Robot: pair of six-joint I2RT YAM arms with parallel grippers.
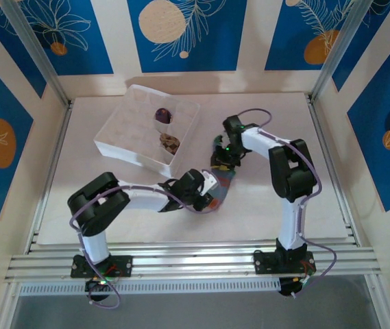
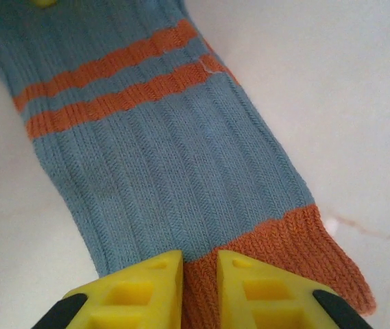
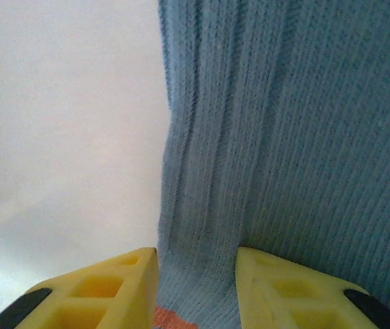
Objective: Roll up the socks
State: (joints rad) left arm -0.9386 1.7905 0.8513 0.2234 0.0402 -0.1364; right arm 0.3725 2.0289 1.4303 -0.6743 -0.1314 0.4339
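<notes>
Evidently well along: counts two socks of three as finished. Shows a purple bundle (image 1: 162, 114) and a brown-tan bundle (image 1: 170, 142), each balled up in its own compartment on the right side of the white gridded box (image 1: 133, 159), toward the far edge of the bench (image 1: 153, 226) and left of its middle. Leaves the blue-grey sock (image 2: 174, 157) to do. Lies flat and unrolled near the middle of the bench, just off the box's near right corner, stretched between the two arms, orange cuff (image 2: 277, 253) toward the near edge, no turn of a roll visible anywhere along it. Has the left jaws almost closed, a thin strip of that cuff visible flat between the yellow tips. Has the right jaws wider apart at the opposite end, a gathered ridge of blue ribbed fabric visible between them, not gripped. Reads as the very start of the last roll: neither end held, the rolling itself not begun. Calls next, presumably, for turning the sock over on itself from one end into a tight bundle, then setting it down in a free compartment beside the other two.
</notes>
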